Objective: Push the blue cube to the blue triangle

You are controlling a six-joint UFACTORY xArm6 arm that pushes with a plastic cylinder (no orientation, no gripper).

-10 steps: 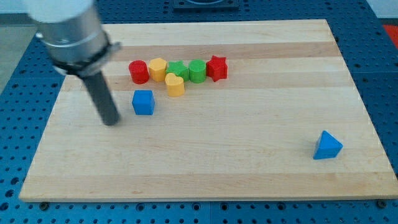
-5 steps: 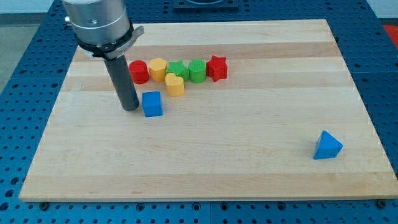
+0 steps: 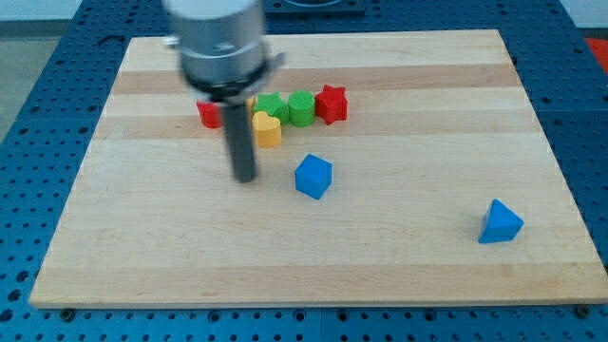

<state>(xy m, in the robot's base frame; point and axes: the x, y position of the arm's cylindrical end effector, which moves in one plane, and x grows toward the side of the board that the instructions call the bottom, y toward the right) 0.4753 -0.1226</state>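
The blue cube (image 3: 313,176) lies near the board's middle, turned a little on its base. The blue triangle (image 3: 499,222) sits far off at the view's lower right. My tip (image 3: 246,178) rests on the board to the left of the blue cube, with a gap of about one block width between them. The rod and its grey mount rise toward the view's top and are blurred by motion.
A row of blocks lies above my tip: a red cylinder (image 3: 208,114) partly hidden by the rod, a yellow block (image 3: 268,129), two green blocks (image 3: 274,105) (image 3: 302,107) and a red star (image 3: 331,104). The wooden board (image 3: 380,266) sits on a blue perforated table.
My tip swept from the board's left to the right, pushing the blue cube right and down toward the middle. The cube rotated. The rod now covers part of the block row.
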